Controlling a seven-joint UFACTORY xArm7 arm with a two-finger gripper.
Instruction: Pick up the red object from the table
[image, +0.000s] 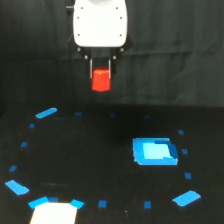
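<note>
Above table (100, 150), gripper (101, 75) apparently clamps matte red object (101, 80).

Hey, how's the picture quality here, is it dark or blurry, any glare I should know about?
Exterior view: dim overall, with the black table merging into the dark backdrop; soft and slightly blurred throughout; the white gripper housing is overexposed, as is a white patch at the bottom edge; the red object and the blue square patch look oversaturated with smeared edges.

White arm head pointing down, claw (101, 70) raised, fingers closed on load
</note>
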